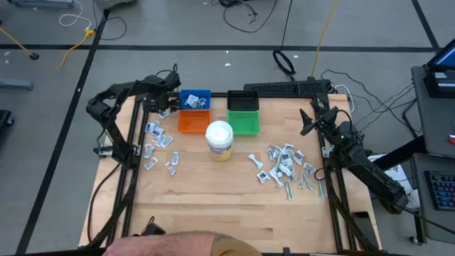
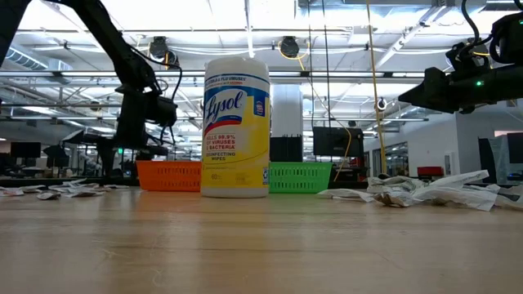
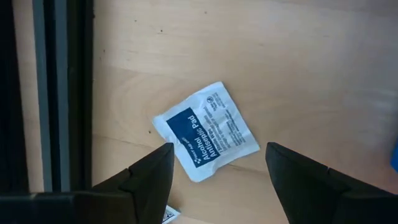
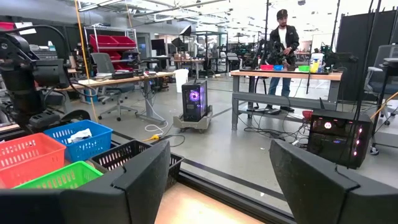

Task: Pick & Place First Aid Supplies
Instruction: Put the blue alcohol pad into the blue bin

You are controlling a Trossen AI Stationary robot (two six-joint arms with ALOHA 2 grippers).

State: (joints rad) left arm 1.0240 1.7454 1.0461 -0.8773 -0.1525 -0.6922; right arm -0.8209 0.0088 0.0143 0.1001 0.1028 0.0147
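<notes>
two loose heaps of first aid supplies lay on the wooden table (image 1: 227, 199) in the high view: a bigger tangle of white-and-grey packets and wrapped strips (image 1: 284, 165) at centre right, and a thinner scatter of small square packets (image 1: 158, 142) at centre left. one packet sat apart at the upper left, just beside the blue bin; the left wrist view showed it flat on the wood, a white square alcohol pad (image 3: 206, 130) with a dark blue panel and small print, lying at a slant.

four small bins stood in a block at upper centre, beyond a white-lidded jar (image 1: 219, 139) with a yellow label. the blue bin (image 1: 195, 99) held a few white packets. the orange bin (image 1: 193, 122) and the green bin (image 1: 244, 123) sat in front; what lay inside them i could not tell. the black bin (image 1: 242, 101) looked dark inside, and its contents could not be made out.

the left gripper (image 3: 217, 163) hung over the table's upper left edge, pointing down at the alcohol pad, its fingers well apart on either side of the pad and touching nothing. the right gripper (image 4: 219, 163) hovered above the table's upper right part, clear of the heap, its fingers spread wide and holding nothing, aimed out across the bins toward the room, where a person (image 4: 283, 37) stood at a far bench.
</notes>
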